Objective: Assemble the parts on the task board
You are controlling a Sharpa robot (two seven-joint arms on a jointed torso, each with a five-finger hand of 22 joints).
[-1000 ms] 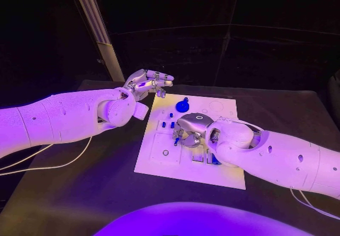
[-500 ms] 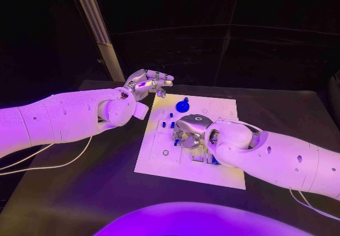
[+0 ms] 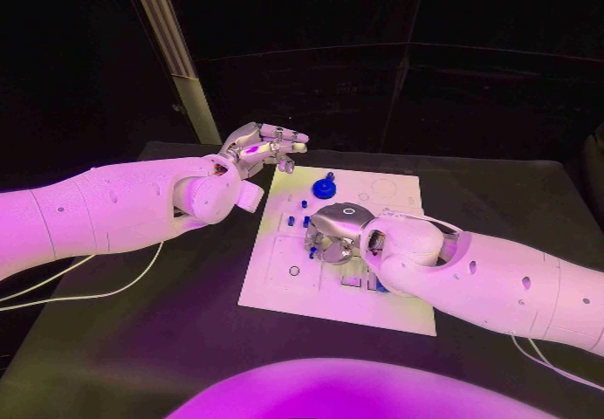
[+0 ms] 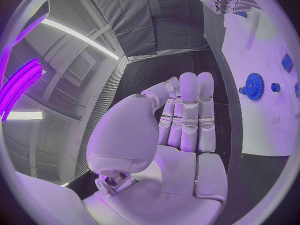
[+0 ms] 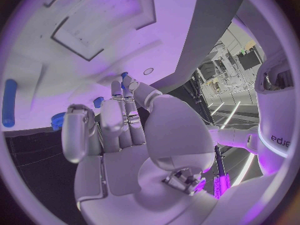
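Right hand (image 3: 332,234) low over middle of task board (image 3: 290,284), fingers curled around small blue peg (image 3: 312,251) — pinching it, I judge, probably to seat it in hole (contact itself hard to see). Left hand (image 3: 262,144) held up off board's far left corner, fingers apart, grasping nothing, likely parked clear. Blue gear (image 3: 325,187) sits on board's far part, more small blue parts near it. Versus second ago: right hand crept slightly to the left; left hand unmoved.
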